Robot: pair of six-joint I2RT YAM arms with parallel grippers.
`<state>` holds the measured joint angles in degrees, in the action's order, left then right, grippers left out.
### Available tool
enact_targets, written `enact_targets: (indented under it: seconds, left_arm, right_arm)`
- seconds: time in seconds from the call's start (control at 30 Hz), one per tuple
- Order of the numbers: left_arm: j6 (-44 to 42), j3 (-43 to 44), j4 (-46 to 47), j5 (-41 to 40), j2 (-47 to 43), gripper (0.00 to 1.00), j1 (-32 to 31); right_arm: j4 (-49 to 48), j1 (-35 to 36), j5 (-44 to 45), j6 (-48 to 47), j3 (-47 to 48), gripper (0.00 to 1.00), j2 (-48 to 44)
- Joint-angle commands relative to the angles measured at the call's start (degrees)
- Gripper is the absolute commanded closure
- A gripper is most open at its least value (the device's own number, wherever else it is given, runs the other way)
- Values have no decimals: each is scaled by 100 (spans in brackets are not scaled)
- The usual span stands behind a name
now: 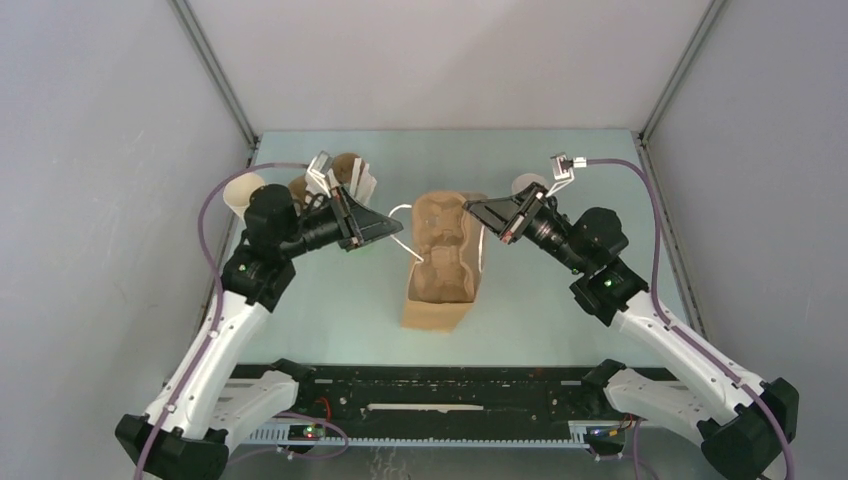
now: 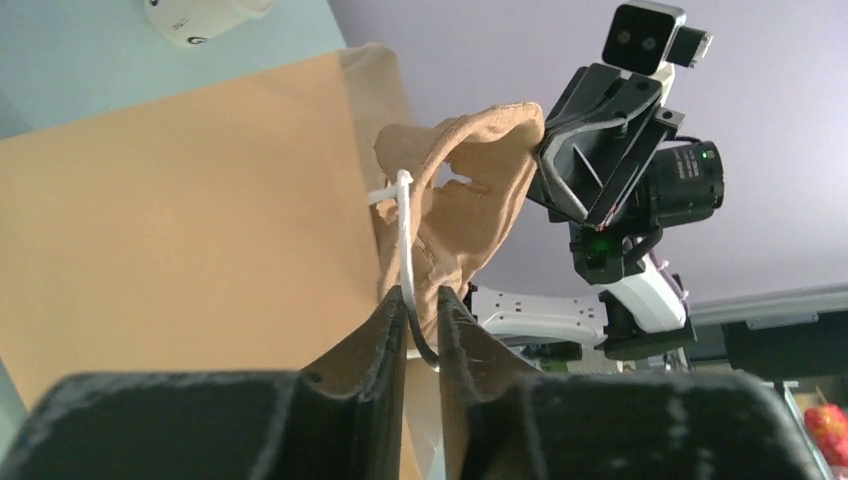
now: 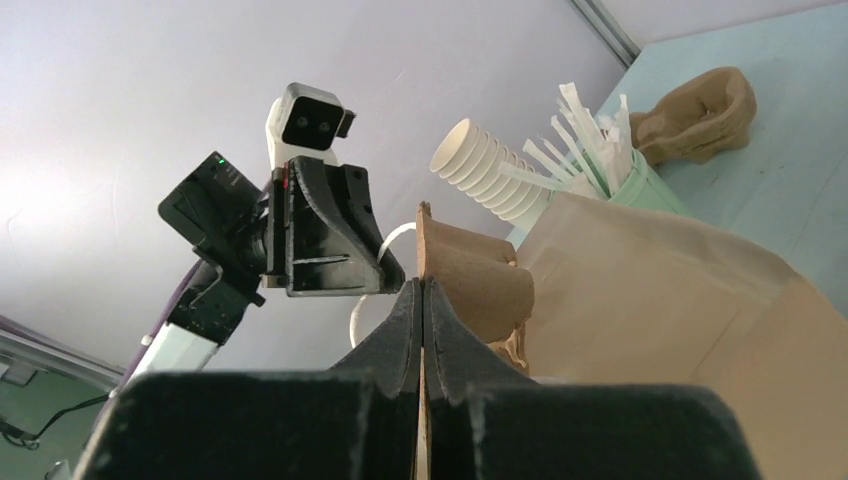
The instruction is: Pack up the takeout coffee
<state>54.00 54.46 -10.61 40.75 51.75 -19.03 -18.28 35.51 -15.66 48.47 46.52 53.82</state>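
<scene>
The takeout coffee (image 1: 530, 183) stood on the teal table (image 1: 330, 320) right of centre in the overhead view, in the upper half of the frame. It sat just behind the right gripper (image 1: 470, 208), which hid part of it. From above only a pale cream round top showed. In the left wrist view a white, rounded cup (image 2: 205, 15) sat at the upper left, cut off by the frame's top edge, with a small dark mark on its side. Whether it carried a lid could not be told. It was outside the brown paper bag (image 1: 432, 310), beyond the bag's upper right corner.

The bag lay at the centre of the table with a tan moulded piece (image 1: 445, 240) at its top. The right gripper was clamped tight on the upper edge of that piece, with a thin tan sliver between its pressed fingers. The left gripper (image 2: 420, 300) had its jaws slightly parted. The bag's white handle (image 2: 405, 235) ran down into the narrow gap, which looked wider than the cord.

In the right wrist view a tilted stack of cream cups (image 3: 480, 165) and a pale green cup of white sticks (image 3: 625, 185) stood behind the bag at the upper right.
</scene>
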Motion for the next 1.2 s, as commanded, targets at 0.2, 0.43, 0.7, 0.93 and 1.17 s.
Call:
enact_targets:
  seconds: [0.2,0.43,0.7,0.93,1.17]
  left_arm:
    - [-2427,3239,-4136,-2236,267,23,55]
    - [-2589,4287,-3720,-2298,730,21,-104]
    - [-1368,2410,-1574,-1172,662,26,-586]
    - [-1310,1906,-1204,-1249,817,46,-664]
    - [-965,1626,-802,-944,885,52,-664]
  right_arm:
    - [-75,-219,-397,2,592,100,217]
    - [-29,-263,-388,51,864,100,342]
    - [-253,-281,-434,123,927,100,475]
    - [-307,-281,-443,167,922,100,514]
    - [-271,-281,-482,115,920,100,507]
